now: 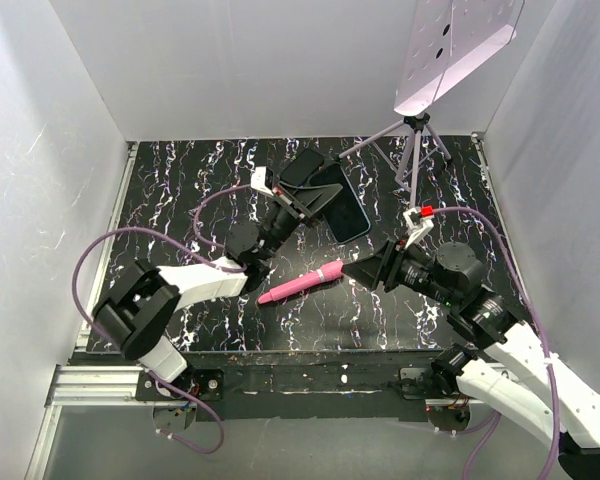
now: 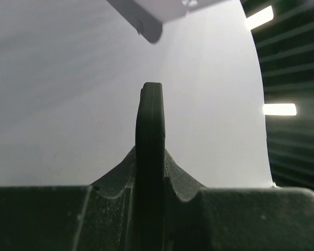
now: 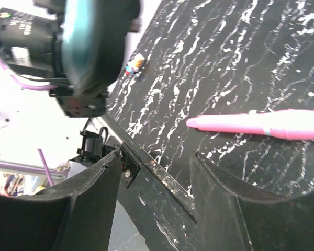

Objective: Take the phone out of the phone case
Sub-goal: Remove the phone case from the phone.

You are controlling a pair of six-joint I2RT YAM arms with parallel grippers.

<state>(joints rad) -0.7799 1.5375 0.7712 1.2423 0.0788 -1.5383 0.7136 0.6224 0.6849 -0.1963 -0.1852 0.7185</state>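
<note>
left jaws pinching thin dark slab point(image 2: 149, 157) edge-on, identity unclear | glossy phone point(image 1: 346, 213), 1 o'clock of centre | right jaws spread, 3 o'clock of pink marker point(image 1: 300, 284)

The right hand point(image 3: 156, 156) hangs spread above the bench point(image 3: 225, 52) edge; a pink marker point(image 3: 256, 124) lies just beyond.

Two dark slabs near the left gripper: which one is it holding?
Unclear. A thin dark slab is pinched edge-on in the left gripper, and no face shows to tell whether it is the glossy pale-rimmed slab or the matte black one nearer the back wall.
</note>
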